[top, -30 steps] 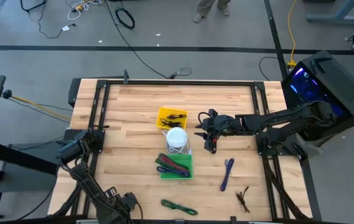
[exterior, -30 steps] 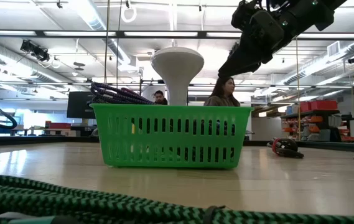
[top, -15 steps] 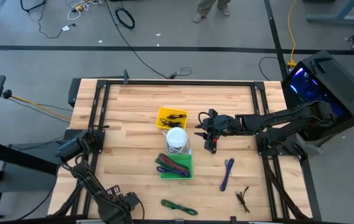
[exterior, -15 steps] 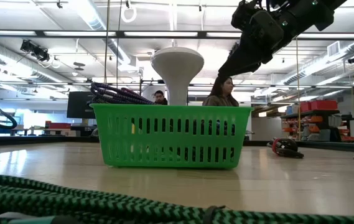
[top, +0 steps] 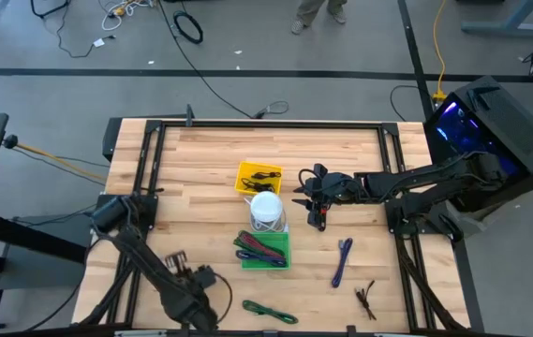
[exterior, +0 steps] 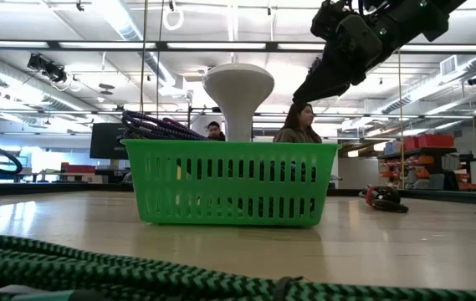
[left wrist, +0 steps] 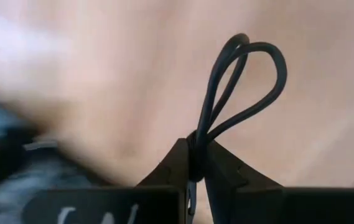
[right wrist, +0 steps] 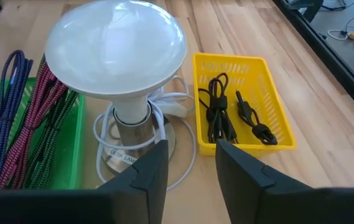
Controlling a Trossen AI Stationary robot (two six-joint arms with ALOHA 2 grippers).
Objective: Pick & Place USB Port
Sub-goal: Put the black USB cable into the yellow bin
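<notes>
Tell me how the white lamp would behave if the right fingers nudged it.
The lamp has a broad head on a narrow neck, so it looks top-heavy and may tip. Its white cord lies loose around the base and would probably drag along. The right gripper, open, points at it; the left gripper grips a black cable elsewhere.

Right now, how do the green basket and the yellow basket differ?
The green basket holds long purple, maroon and green straps; the yellow basket holds thin black cables. In the high view, the green basket sits nearer the table's front edge, the yellow basket farther back, with the white desk lamp between them. Both are small plastic baskets resting on the wooden table.
</notes>
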